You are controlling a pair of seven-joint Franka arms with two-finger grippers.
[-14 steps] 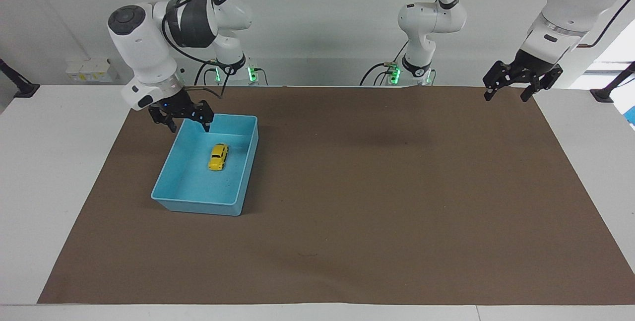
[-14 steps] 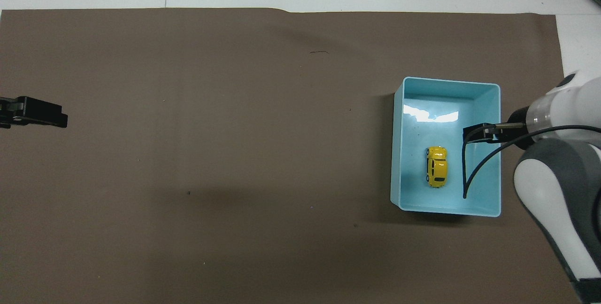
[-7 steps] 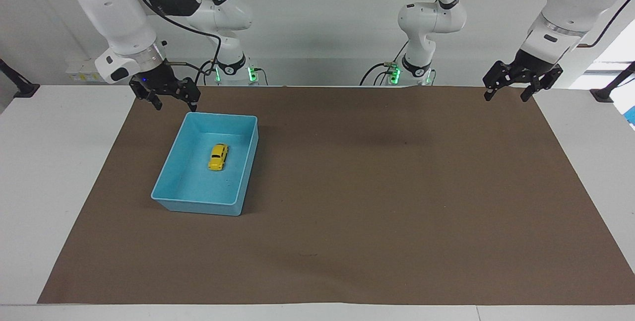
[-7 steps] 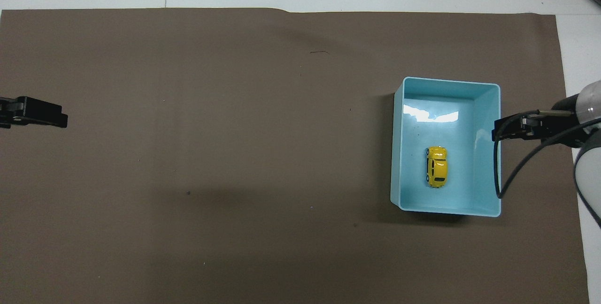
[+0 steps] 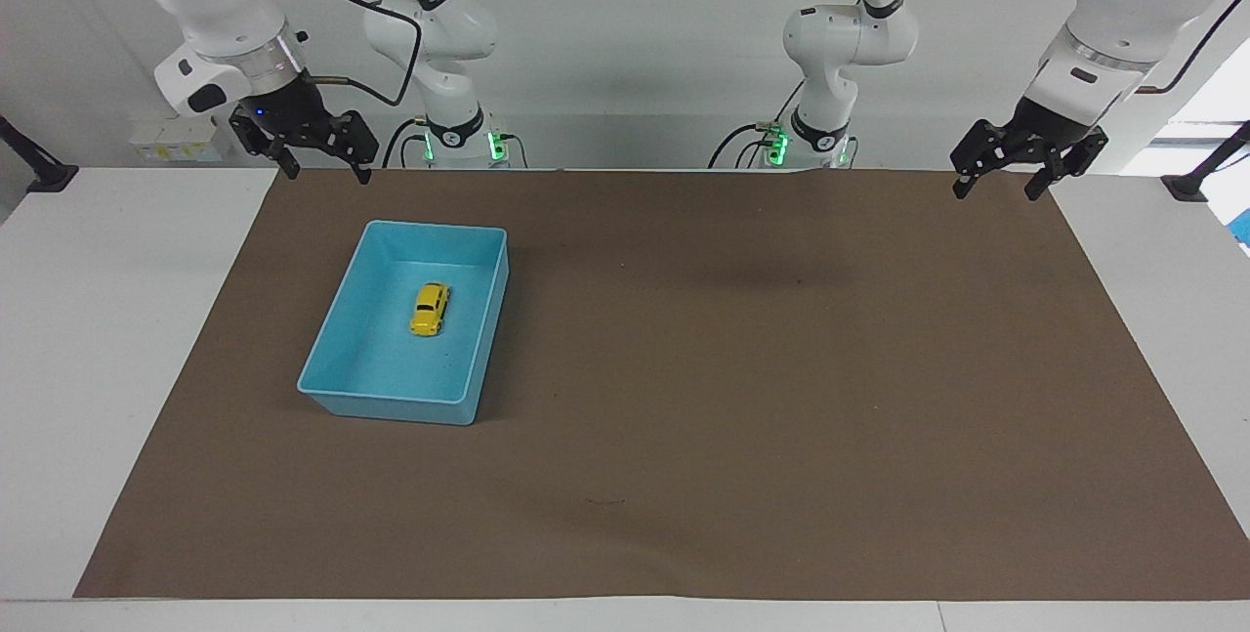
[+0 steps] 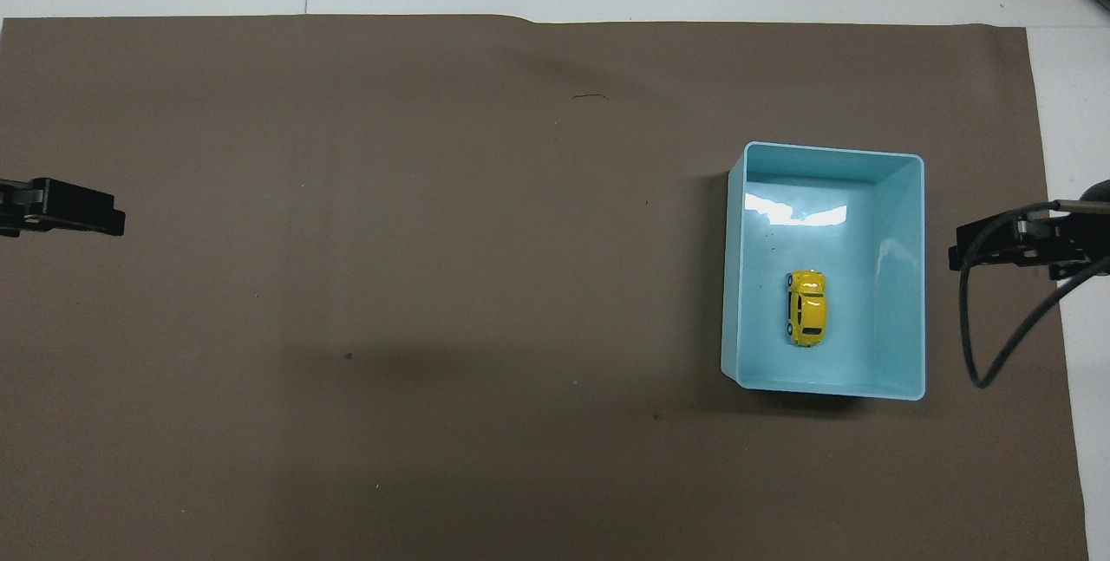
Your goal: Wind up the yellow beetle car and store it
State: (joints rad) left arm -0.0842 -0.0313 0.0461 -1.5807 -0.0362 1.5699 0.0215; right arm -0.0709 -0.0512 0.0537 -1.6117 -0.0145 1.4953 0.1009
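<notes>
The yellow beetle car (image 5: 430, 309) lay on its wheels inside the light blue bin (image 5: 344, 324), apparently already stored; the right gripper (image 5: 319, 166) hung splayed and empty above the mat near the bin's robot-side end; the left gripper (image 5: 1006, 185) waited open, holding nothing, well apart.

Only the light blue bin's (image 5: 485, 319) walls ring the yellow beetle car (image 5: 429, 309), open from above.
</notes>
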